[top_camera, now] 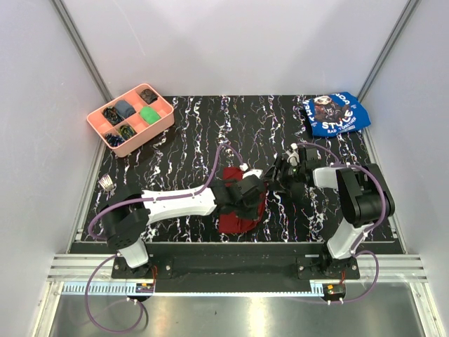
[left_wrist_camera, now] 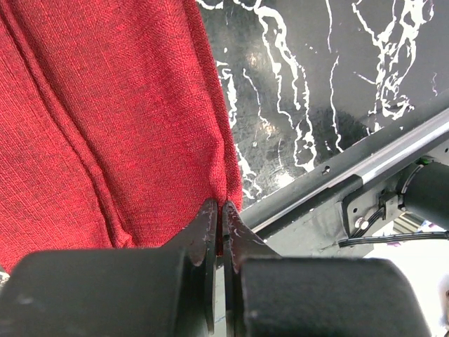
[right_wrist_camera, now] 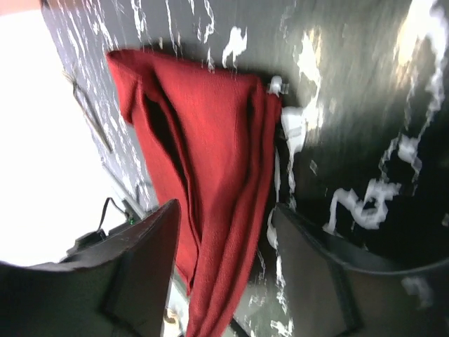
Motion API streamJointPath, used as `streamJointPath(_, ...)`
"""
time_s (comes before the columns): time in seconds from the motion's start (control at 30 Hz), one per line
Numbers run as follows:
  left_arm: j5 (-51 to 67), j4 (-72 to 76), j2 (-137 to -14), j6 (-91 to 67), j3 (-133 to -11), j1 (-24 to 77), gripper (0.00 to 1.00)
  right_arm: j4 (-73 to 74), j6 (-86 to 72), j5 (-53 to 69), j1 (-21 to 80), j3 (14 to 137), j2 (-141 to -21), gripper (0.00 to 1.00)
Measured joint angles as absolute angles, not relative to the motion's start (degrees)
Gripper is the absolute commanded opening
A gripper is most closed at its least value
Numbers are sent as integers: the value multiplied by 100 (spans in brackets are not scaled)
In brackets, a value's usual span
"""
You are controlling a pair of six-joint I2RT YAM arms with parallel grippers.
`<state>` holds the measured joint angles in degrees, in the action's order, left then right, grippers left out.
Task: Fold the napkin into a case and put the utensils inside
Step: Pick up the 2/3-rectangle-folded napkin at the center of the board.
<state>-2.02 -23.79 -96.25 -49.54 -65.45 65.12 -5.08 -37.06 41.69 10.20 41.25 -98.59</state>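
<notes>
Jaws of the left gripper [top_camera: 251, 191] hang over the bunched dark red cloth napkin [top_camera: 237, 223] on the black marbled table [top_camera: 189, 133], from above; left wrist: they pinch its edge; right wrist: jaws of the right gripper [right_wrist_camera: 224, 210] gape wide, napkin showing between.

Dark red square cloth napkin [left_wrist_camera: 105, 126]: coarse woven fabric, matt
Black white-veined table top [left_wrist_camera: 295, 84]: smooth, glossy
Pink compartment tray [top_camera: 151, 138]: smooth plastic

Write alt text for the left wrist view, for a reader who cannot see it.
The left end effector, its jaws shut, pinches the edge of the dark red napkin, which fills the left of the frame in soft folds. To the right lies the black white-veined table, ending at a metal rail.
</notes>
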Motion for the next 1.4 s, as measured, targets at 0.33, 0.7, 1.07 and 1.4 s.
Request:
streamJointPath(0.33, -163, -2248, -9605, -4954, -6351, 6512, 0, -762, -3739, 3994, 1035, 4512, -10333, 36)
streamJointPath(0.7, 56, -2084, -9605, -4952, -6313, 6506, 26, -969, -3778, 4025, 1039, 4515, -10348, 0)
streamJointPath(1.07, 355, -1940, -8582, -4766, -6014, 5446, 23, -1243, -3887, 4128, 1039, 4497, -10401, 0)
streamJointPath(1.4, 325, -1474, -9920, -4571, -6106, 4335, 4, -1116, -3883, 4119, 1041, 4512, -10372, 0)
